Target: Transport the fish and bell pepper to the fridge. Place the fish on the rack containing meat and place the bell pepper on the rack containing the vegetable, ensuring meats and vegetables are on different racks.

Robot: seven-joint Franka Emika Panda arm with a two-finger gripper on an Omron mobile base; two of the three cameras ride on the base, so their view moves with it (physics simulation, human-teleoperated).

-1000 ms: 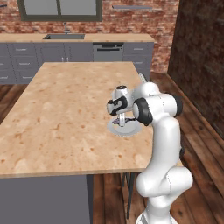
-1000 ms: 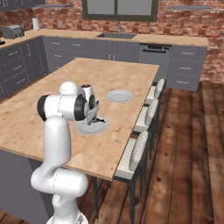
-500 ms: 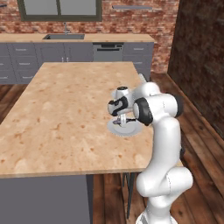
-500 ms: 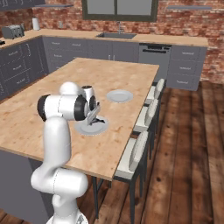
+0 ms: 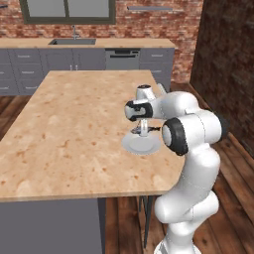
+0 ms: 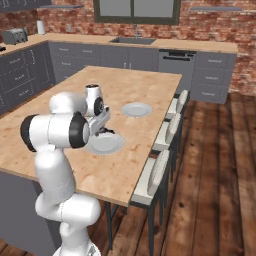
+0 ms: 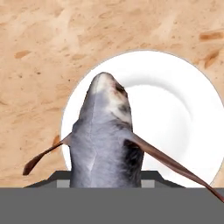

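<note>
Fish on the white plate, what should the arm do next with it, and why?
Probably lift straight up. The gripper is shut on the fish, low over the white plate on the island counter; it needs clearance before travelling to the fridge.

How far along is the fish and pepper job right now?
The bell pepper is delivered. In hand: the hand is shut on the fish over the white plate on the island counter. Left: carrying the fish to the fridge.
</note>
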